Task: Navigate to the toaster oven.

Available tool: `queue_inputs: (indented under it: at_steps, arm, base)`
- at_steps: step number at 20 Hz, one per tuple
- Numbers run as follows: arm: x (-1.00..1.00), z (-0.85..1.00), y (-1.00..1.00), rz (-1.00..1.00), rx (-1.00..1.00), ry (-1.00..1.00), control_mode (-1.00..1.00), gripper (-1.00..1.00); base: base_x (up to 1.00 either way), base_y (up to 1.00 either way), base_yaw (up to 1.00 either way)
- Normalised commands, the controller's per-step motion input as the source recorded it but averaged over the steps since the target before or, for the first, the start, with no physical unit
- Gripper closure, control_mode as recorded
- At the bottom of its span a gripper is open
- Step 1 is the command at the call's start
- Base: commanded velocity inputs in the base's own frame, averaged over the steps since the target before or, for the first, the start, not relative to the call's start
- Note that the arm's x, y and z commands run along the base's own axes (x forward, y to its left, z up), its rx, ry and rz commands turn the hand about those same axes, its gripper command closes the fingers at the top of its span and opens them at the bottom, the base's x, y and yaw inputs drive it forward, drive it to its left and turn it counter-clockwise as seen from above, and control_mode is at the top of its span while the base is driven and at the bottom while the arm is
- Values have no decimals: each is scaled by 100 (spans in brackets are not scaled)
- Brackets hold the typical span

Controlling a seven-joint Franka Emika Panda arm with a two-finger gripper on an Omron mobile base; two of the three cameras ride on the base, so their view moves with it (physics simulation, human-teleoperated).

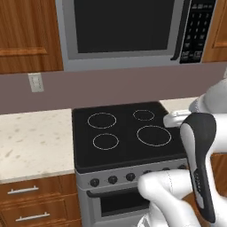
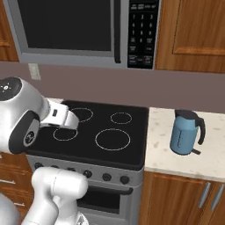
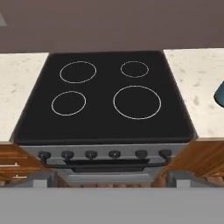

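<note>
At the far left, a pale speckled counter (image 1: 31,142) runs along the wall, with a white wall switch plate (image 1: 36,82) set in the mauve backsplash above it and wooden drawers (image 1: 31,199) with silver bar handles beneath. Next along stands the stove (image 1: 124,133), its flat black glass top marked with four white burner rings, two small ones on the left and at the back right, and a larger one at the front right. A row of dark knobs (image 3: 103,154) lines the stove's grey front panel, and a dark oven handle runs just below them. Straight above the stove hangs the big silver-framed microwave (image 2: 83,30), with a black window and a keypad on its right side, flanked by brown wooden cabinets (image 2: 193,35). The robot's white arm (image 2: 26,118) rises in front of the stove, its upper link reaching over the cooktop's left side in the right base view. The hand's camera looks down squarely on the burners; I cannot make out the finger tips there, so I cannot tell whether the gripper is spread or closed. To the right of the stove the pale counter continues, and on it sits a blue electric kettle (image 2: 186,132) with a dark lid and a dark handle turned to the right, standing upright and near the cooktop's edge. As for the toaster oven, I cannot say where it stands from here.
</note>
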Motion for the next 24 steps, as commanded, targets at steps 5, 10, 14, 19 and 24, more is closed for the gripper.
queue_inputs:
  at_steps: [5,10,14,19,24]
  arm:
    - [0,0,0,0,0,0,100,-100]
    - [0,0,0,0,0,0,100,-100]
    - [0,0,0,0,0,0,100,-100]
    - [0,0,0,0,0,0,100,-100]
    - [0,0,0,0,0,0,100,-100]
  base:
    - [-91,-96,-4]
    - [-82,-97,-24]
    - [-26,-81,-62]
    - [0,-22,-92]
    - [0,0,-100]
